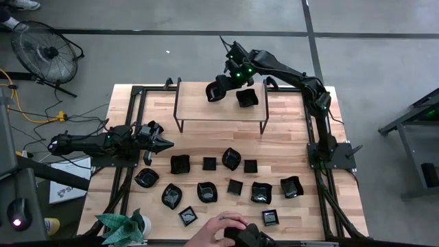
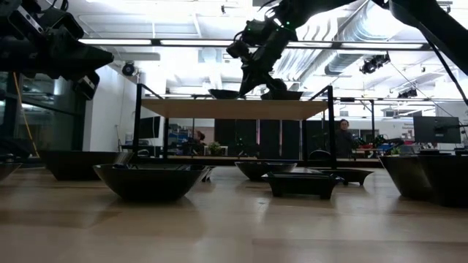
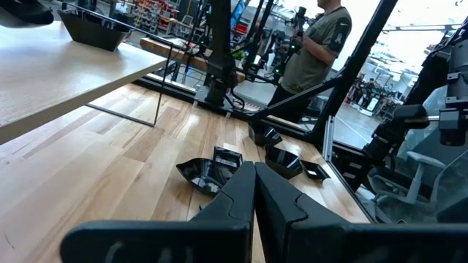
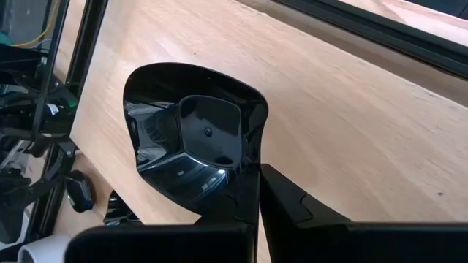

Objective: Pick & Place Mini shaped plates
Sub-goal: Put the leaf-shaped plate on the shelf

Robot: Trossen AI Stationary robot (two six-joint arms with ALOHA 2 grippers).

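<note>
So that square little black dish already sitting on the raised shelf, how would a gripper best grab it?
Probably by its rim. The square dish sits upright and open on the raised shelf, its walls thin and flaring, so one finger inside and one outside a straight edge, coming from above, looks best. The right gripper beside it holds another dish just that way.

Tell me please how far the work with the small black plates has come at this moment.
One plate already sits on the raised shelf. The right gripper is shut on a second plate, holding it over the shelf. The left gripper waits shut at the table's left side with nothing in it. About a dozen plates, such as one in the table's middle, lie on the table, so most of the job is left.
</note>
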